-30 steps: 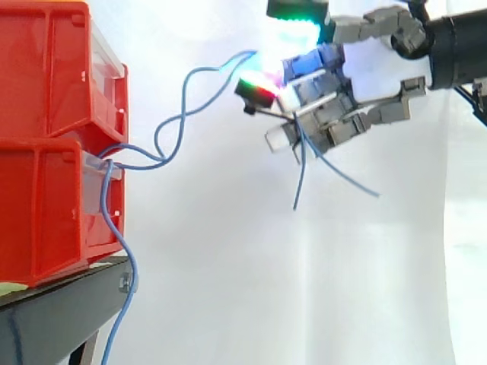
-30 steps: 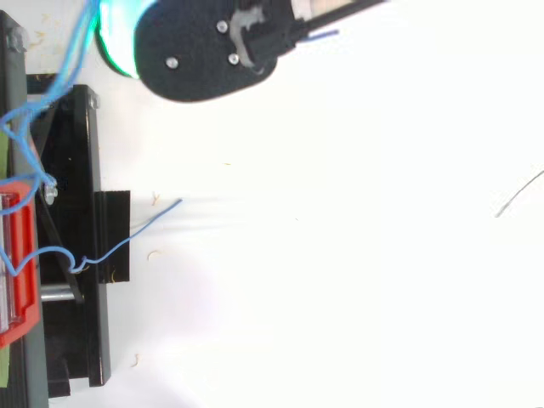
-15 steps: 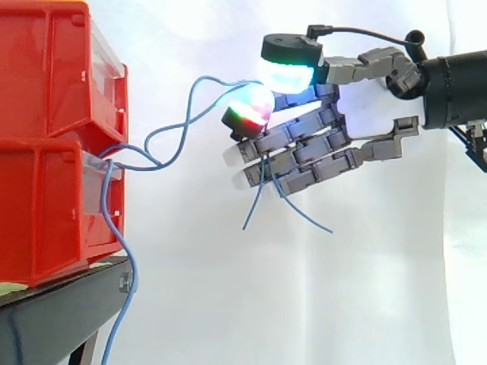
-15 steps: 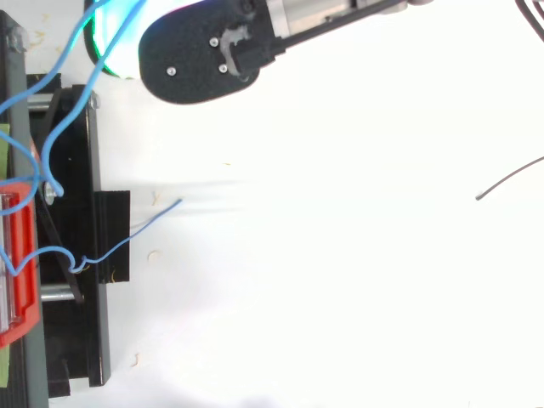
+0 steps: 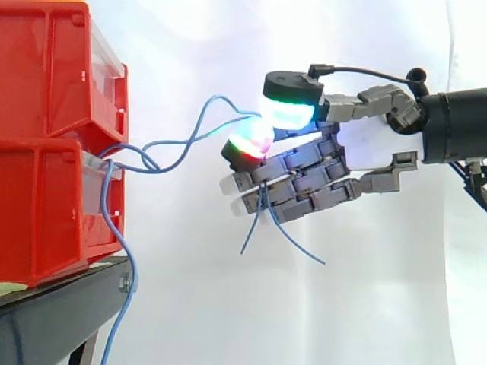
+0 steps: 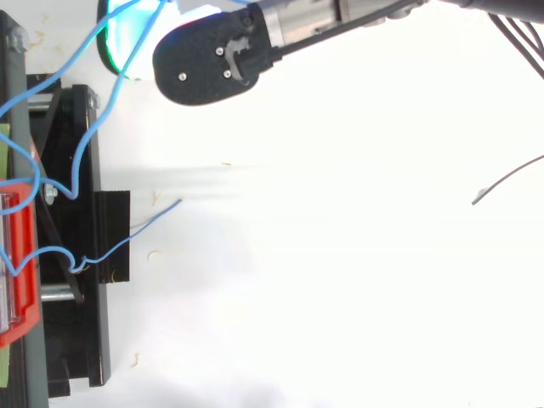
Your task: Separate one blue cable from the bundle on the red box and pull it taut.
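White curtain [image 5: 228, 304] behind the whole work, seen from the side camera. Well out beyond the fingertips of the hand [image 5: 358, 156], at the view's left edge, I see two stacked red bins. The upper bin [image 5: 46, 68] reaches higher than the hand, and the lower bin [image 5: 38, 213] sits level with it and below. Both rest on a black stand [image 5: 53, 319], lower than the hand.

From the clear front of the lower bin, two blue cables [image 5: 196, 131] run rightward and upward to the hand. They cross each other on the way and sag in loose waves, not taut. A third strand, the hanging cable [image 5: 132, 274], drops from the same bin front past the stand's edge, well below and away from the hand.

The hand comes in from the right, level, with its fingers reaching toward the bins. It is grasping the blue cables: a red-and-green glowing pad [image 5: 249, 144] presses them against a green-and-cyan pad [image 5: 289, 110] above it. The cables' free ends [image 5: 251, 228] dangle just beneath the fingers.

From above, the hand [image 6: 212, 59] sits at the top edge. The blue cables climb to it from the bins at the left. A loose cable [image 6: 153, 219] lies across the stand, well apart from the hand.
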Robot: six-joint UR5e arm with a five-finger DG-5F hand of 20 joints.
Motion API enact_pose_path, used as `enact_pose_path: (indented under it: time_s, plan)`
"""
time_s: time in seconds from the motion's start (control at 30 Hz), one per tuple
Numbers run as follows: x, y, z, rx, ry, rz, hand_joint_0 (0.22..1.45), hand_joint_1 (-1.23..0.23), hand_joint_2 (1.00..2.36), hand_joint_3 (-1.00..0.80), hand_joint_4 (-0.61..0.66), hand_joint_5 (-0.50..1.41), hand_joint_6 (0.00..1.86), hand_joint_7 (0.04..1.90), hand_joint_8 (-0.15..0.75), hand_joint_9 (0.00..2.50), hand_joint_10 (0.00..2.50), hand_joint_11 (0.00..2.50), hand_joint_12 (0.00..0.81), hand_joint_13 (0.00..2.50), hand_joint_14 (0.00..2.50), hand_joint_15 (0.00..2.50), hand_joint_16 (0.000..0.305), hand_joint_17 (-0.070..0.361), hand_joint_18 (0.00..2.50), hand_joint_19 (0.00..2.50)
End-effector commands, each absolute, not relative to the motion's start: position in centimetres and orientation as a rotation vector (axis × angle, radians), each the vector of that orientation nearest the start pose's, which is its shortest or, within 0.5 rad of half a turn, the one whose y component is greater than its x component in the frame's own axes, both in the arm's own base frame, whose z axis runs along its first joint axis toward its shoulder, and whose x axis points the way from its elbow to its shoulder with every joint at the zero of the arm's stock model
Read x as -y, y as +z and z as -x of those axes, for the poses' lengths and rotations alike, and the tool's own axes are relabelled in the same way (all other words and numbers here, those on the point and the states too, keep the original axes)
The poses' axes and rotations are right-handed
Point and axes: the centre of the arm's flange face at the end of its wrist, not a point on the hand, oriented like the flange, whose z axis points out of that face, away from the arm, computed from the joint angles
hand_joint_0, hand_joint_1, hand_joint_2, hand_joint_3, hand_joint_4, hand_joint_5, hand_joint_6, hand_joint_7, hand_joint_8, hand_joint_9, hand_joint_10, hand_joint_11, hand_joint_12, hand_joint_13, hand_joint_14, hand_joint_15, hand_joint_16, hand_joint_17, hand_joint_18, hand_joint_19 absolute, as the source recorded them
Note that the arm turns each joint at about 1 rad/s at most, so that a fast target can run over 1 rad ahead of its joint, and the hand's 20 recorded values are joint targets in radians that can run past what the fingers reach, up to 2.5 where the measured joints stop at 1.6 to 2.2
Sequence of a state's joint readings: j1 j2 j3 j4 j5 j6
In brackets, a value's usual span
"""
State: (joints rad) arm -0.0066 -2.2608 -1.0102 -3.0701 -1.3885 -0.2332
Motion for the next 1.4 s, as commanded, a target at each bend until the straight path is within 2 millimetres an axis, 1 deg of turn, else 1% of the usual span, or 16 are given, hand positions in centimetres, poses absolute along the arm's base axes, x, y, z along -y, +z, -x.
enact_pose_path:
  time_s: [0.0,0.2,0.3,0.43,0.5,0.53,0.67,0.73,0.77,0.97,1.1,1.13,1.2,1.37]
  plan:
    - [15.9,33.1,-75.1,-1.225,0.878,-1.157,0.63,-0.63,1.0,-0.44,0.05,-0.05,0.73,0.94,0.158,0.35,0.0,0.0,0.283,0.2,0.0,0.05,0.034,0.076,0.05,0.15]
    - [16.1,33.0,-75.0,-1.229,0.876,-1.158,0.56,-0.57,1.0,-0.46,0.09,-0.05,0.7,0.96,0.188,0.48,0.0,0.0,0.308,0.28,0.0,0.1,0.039,0.088,0.14,0.25]
    - [16.1,33.2,-75.0,-1.227,0.876,-1.155,0.55,-0.53,1.0,-0.47,0.1,-0.04,0.7,0.98,0.195,0.52,0.0,0.0,0.318,0.31,0.0,0.12,0.04,0.091,0.18,0.28]
    - [15.9,33.4,-75.1,-1.226,0.88,-1.151,0.54,-0.48,1.0,-0.5,0.1,-0.03,0.72,0.93,0.203,0.59,0.0,0.0,0.326,0.36,0.01,0.14,0.042,0.094,0.24,0.31]
    - [15.8,34.0,-75.3,-1.219,0.884,-1.146,0.54,-0.46,1.0,-0.5,0.09,-0.03,0.73,0.92,0.205,0.63,0.0,0.0,0.327,0.39,0.01,0.14,0.042,0.094,0.28,0.32]
    - [15.8,34.0,-75.3,-1.219,0.884,-1.146,0.54,-0.46,1.0,-0.5,0.09,-0.03,0.73,0.91,0.203,0.65,0.0,0.0,0.326,0.4,0.01,0.15,0.042,0.095,0.3,0.33]
    - [15.7,35.1,-75.3,-1.227,0.886,-1.145,0.55,-0.5,1.0,-0.5,0.06,-0.02,0.77,0.86,0.201,0.77,0.0,0.02,0.321,0.49,0.01,0.16,0.041,0.091,0.41,0.35]
    - [15.6,35.3,-75.3,-1.24,0.88,-1.152,0.58,-0.54,1.0,-0.5,0.05,-0.02,0.78,0.86,0.195,0.81,0.0,0.03,0.312,0.52,0.01,0.17,0.039,0.088,0.44,0.36]
    - [15.5,35.5,-75.3,-1.244,0.879,-1.154,0.59,-0.58,1.0,-0.49,0.05,-0.01,0.77,0.87,0.192,0.83,0.0,0.03,0.306,0.54,0.01,0.17,0.039,0.087,0.46,0.36]
    - [15.5,35.6,-75.3,-1.249,0.878,-1.153,0.6,-0.68,1.01,-0.34,0.07,0.0,0.76,0.91,0.195,0.87,0.0,0.05,0.308,0.57,0.01,0.18,0.039,0.087,0.5,0.38]
    - [15.5,35.7,-75.3,-1.247,0.88,-1.151,0.6,-0.68,1.01,-0.29,0.07,0.0,0.73,0.97,0.189,0.85,0.0,0.03,0.305,0.54,0.01,0.18,0.039,0.087,0.49,0.37]
    - [15.5,35.8,-75.3,-1.246,0.881,-1.15,0.61,-0.66,1.01,-0.3,0.08,0.0,0.72,0.98,0.188,0.8,0.0,0.01,0.305,0.51,0.01,0.15,0.039,0.089,0.47,0.35]
    - [15.6,36.1,-75.4,-1.24,0.883,-1.147,0.62,-0.64,1.01,-0.33,0.08,-0.01,0.7,1.01,0.18,0.57,0.0,0.0,0.343,0.4,0.0,0.06,0.045,0.101,0.4,0.22]
    - [15.6,36.1,-75.4,-1.241,0.882,-1.148,0.63,-0.6,1.01,-0.37,0.1,-0.01,0.69,1.03,0.176,0.4,0.0,0.0,0.35,0.33,0.0,0.02,0.047,0.105,0.31,0.19]
